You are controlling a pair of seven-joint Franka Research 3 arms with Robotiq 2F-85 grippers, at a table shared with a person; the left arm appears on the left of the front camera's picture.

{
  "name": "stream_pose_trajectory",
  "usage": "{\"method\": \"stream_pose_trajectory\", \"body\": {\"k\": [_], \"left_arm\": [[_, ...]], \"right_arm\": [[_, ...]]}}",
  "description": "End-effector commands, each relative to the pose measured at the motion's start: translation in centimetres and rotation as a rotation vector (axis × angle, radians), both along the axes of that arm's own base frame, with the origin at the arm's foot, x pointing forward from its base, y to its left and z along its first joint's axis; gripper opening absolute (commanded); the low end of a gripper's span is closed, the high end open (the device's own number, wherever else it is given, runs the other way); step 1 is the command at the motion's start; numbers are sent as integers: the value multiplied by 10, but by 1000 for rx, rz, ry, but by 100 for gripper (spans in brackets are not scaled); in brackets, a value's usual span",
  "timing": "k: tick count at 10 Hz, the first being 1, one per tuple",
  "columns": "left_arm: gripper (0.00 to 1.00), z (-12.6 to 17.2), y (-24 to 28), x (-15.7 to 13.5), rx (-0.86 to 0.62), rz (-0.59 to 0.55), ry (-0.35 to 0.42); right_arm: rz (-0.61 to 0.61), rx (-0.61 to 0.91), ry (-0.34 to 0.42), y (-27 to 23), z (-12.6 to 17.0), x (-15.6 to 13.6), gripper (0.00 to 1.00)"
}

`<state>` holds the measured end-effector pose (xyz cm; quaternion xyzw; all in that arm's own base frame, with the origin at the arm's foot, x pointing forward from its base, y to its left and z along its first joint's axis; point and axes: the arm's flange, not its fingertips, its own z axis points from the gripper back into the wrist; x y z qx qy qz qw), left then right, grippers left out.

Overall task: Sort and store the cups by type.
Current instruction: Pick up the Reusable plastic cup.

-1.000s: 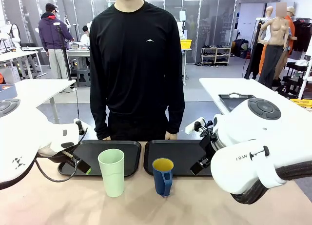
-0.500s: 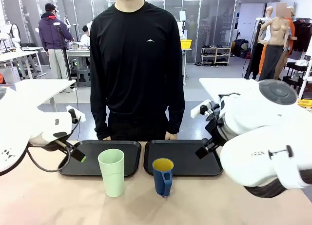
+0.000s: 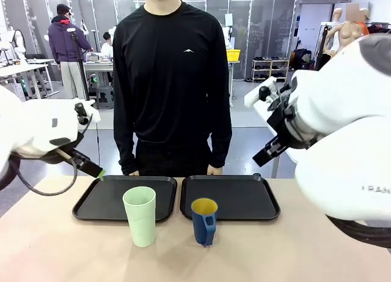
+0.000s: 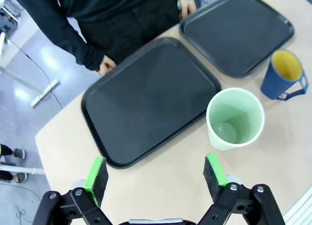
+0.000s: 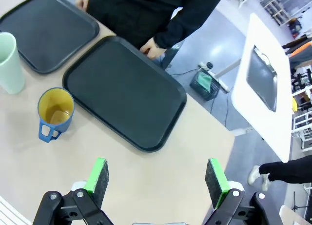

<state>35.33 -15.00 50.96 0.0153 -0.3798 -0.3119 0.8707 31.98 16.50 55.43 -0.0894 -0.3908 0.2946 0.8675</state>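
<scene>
A tall mint-green tumbler [image 3: 140, 216] and a shorter dark blue mug [image 3: 204, 221] with a yellow inside stand upright on the table, just in front of two black trays. The tumbler [image 4: 235, 118] is before the left tray [image 3: 104, 199], the mug [image 5: 55, 112] before the right tray [image 3: 238, 196]. My left gripper [image 3: 88, 167] hangs open above the table's far left edge, well up and left of the tumbler. High on the right, my right gripper [image 3: 269, 153] is open over the right tray's outer end. Both wrist views show green pads [image 4: 96, 173] [image 5: 214, 178] wide apart with nothing between them.
A person in a black top stands at the far side, hands [image 4: 105, 66] [image 5: 151, 50] resting at the trays' far rims. Neither tray [image 4: 151, 98] [image 5: 124, 91] has anything on it. Bare tabletop [image 3: 293, 251] lies in front of the cups and to either side.
Both arms have risen from tray height and pulled outward, the left gripper up and left, the right gripper up. The cups have not moved.
</scene>
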Motion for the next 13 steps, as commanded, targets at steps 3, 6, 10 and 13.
{"method": "stream_pose_trajectory", "body": {"k": [3, 6, 10, 13], "left_arm": [[100, 28, 2, -54, 17, 1, -52], [100, 34, 2, -68, 19, -13, -94], [100, 33, 4, -62, 27, -2, -102], [100, 26, 14, -39, 42, 20, -88]], "right_arm": [[-94, -27, -24, 8, 24, -33, 100], [-103, -11, -25, 7, 25, -44, 100], [-114, -15, -30, 3, 22, -41, 100], [-106, 7, 22, -3, 11, -19, 100]]}}
